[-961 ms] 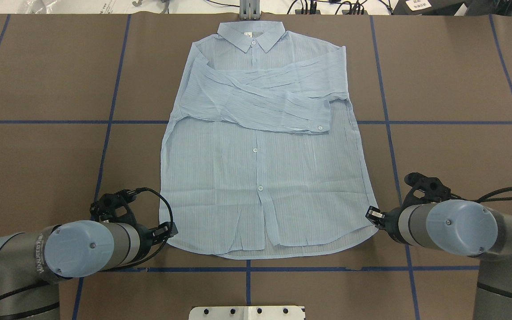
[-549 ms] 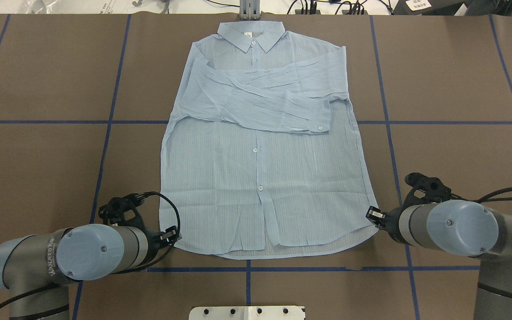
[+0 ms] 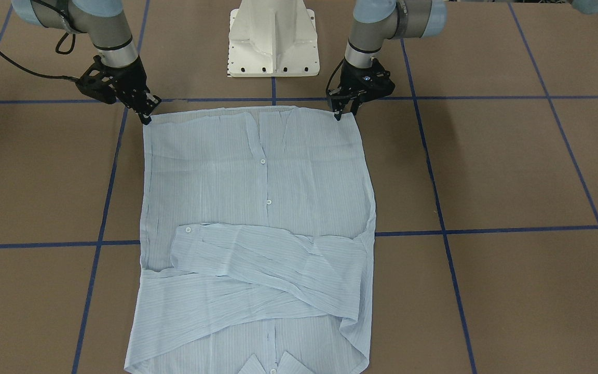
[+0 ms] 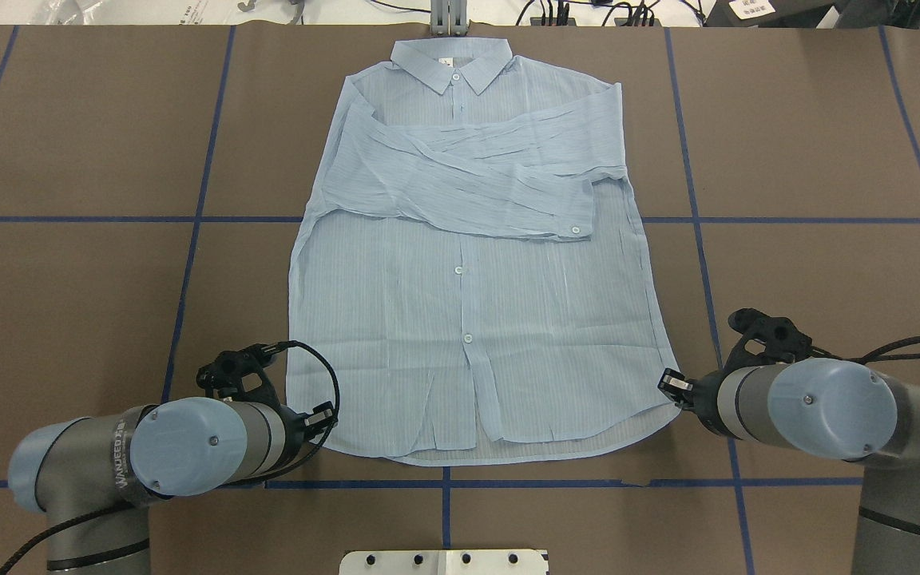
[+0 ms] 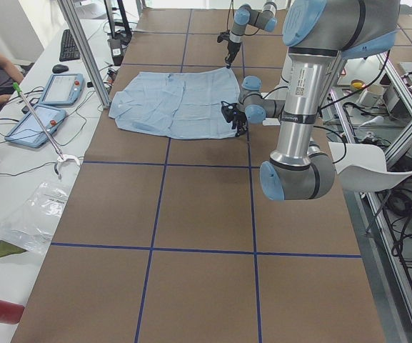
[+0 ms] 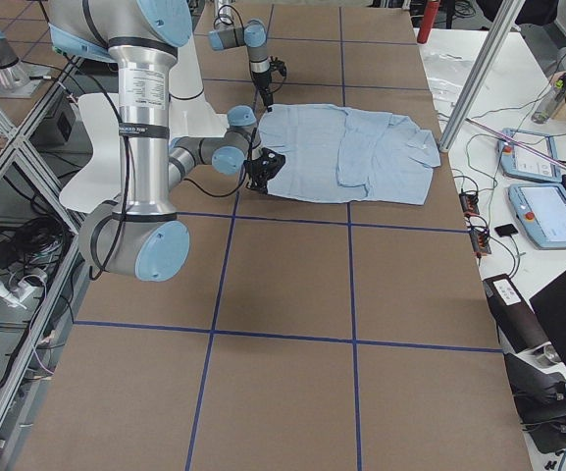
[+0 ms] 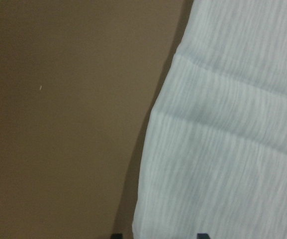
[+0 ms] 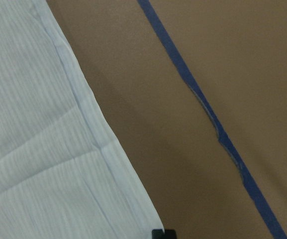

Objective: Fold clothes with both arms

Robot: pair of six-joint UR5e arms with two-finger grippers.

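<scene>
1. Fingers (image 3: 337, 112) of the left gripper (image 3: 344, 112) are spread astride one hem corner of the shirt (image 4: 468, 319). The right gripper (image 3: 146, 117) sits at the other corner, but I cannot tell whether it pinches.
2. Shirt lies flat mid-surface (image 4: 827, 160), collar far from the robot, sleeves crossed over the chest.
3. Risk: the thin, limp, finely striped cloth may slip, or only one layer gets caught, skewing the fold.
4. The brown surface looks matte.

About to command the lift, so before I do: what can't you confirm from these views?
Right gripper: shut, but hold on the cloth unclear; its wrist view shows one fingertip sliver at the bottom edge, overhead its arm covers it.
Left gripper: whether it touches the shirt hem; wrist view blurred.
Collar: partly cut off by front-facing view's bottom edge.
Side views: both grippers too small.
</scene>
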